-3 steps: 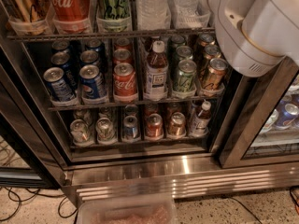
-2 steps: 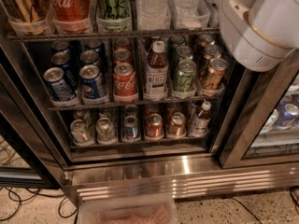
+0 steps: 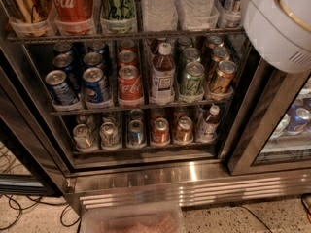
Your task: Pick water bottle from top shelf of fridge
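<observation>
On the floor at the far left, dark cables (image 3: 17, 212) lie beside the fridge (image 3: 146, 178), whose shiny slatted base runs along the bottom. The top shelf (image 3: 121, 35) carries clear trays. From the left it holds a gold can (image 3: 22, 4), a red cola can (image 3: 73, 1) and a green can (image 3: 118, 1). The water bottle (image 3: 159, 11) comes next, upright in its tray just right of the shelf's middle, its top cut off by the upper edge. A second clear ribbed bottle (image 3: 197, 4) stands just beside it on the right, then a dark can (image 3: 231, 1).

On the middle rack (image 3: 136, 106) are blue cans (image 3: 97, 84), a red can (image 3: 130, 84), a brown-drink bottle (image 3: 163, 74) with a white cap, green cans (image 3: 193, 79) and copper-coloured cans (image 3: 223, 76). The lower rack holds a row of mixed cans (image 3: 136, 132) and a small white-capped bottle (image 3: 209, 123) at its right end.

In front of the base, at the bottom edge, sits a clear plastic bin (image 3: 131, 220).

The arm's white rounded housing (image 3: 279, 23) fills the top right corner, near the right end of the top shelf. The claw itself does not show, so I cannot tell whether it is wide or narrow. Further cans (image 3: 296, 120) sit behind glass in the neighbouring compartment.
</observation>
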